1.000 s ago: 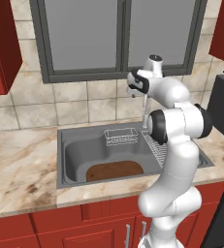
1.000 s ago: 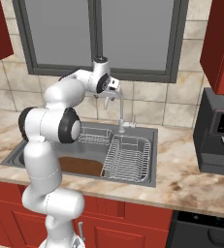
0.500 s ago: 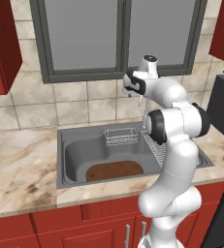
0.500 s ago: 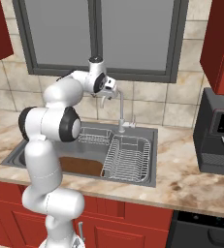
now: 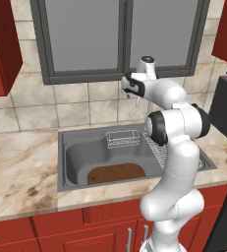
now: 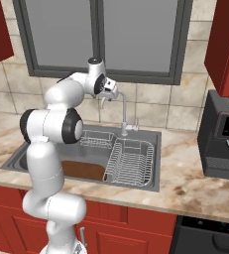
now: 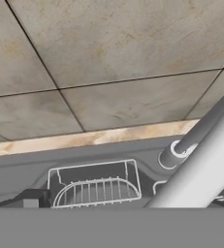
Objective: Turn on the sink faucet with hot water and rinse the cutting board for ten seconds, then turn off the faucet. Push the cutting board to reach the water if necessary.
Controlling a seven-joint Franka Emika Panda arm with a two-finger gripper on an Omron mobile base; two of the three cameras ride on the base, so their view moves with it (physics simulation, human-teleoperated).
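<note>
The gripper (image 6: 109, 94) is held high beside the arched spout of the sink faucet (image 6: 122, 110), its fingers spread wide and nothing gripped. No water is seen at the spout, so the faucet is judged not yet turned on. The cutting board (image 5: 116, 173) is laid flat on the floor of the sink (image 5: 75, 156), at its front. Opening on hot, rinsing, and closing are left.

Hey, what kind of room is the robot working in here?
A rendered home kitchen, most likely. A wide grey stainless-steel sink is set into a beige marble counter with a thin chrome gooseneck faucet behind it, red cabinets sit below, and a flat dark brown cutting board lies in the basin.
</note>
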